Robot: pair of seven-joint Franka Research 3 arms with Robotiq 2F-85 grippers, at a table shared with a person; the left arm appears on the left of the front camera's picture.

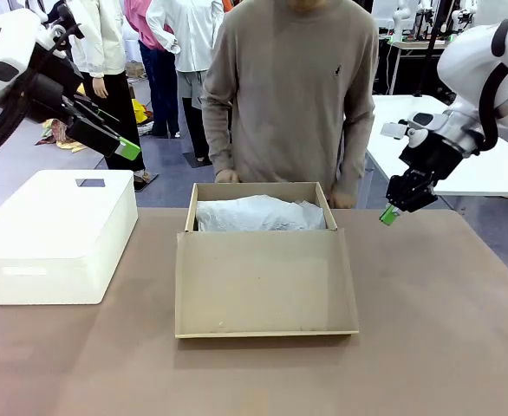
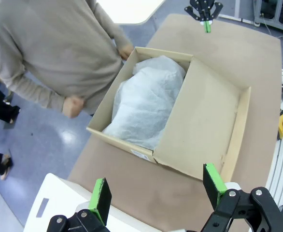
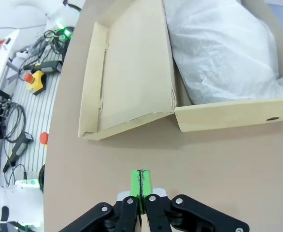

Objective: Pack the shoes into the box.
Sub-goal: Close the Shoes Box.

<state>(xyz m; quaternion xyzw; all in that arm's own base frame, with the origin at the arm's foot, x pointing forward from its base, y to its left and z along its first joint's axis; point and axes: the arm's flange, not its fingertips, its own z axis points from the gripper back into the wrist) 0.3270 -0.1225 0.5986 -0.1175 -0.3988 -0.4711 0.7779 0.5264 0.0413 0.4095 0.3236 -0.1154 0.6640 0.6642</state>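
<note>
Cannot see beneath tissue (image 1: 258,214) filling box (image 1: 263,282); cannot tell contents. Noted person (image 1: 293,95) cut off above shoulders at front view's top edge.

No legible text, brand or number. A white sticker (image 2: 141,154) on the end wall of the cardboard shoebox (image 2: 204,121) carries print too small to read. A small dark emblem (image 1: 337,70) on the person's sweater (image 1: 289,95) is indistinct.

surface: brown table (image 1: 436,329), plain top | middle, toward the far edge: tan cardboard box (image 1: 254,191), standing open | its lid (image 1: 263,290): folded out flat on the tabletop toward the near side, still attached | left side: white bin (image 1: 55,234), beside the box, not touching it
</note>
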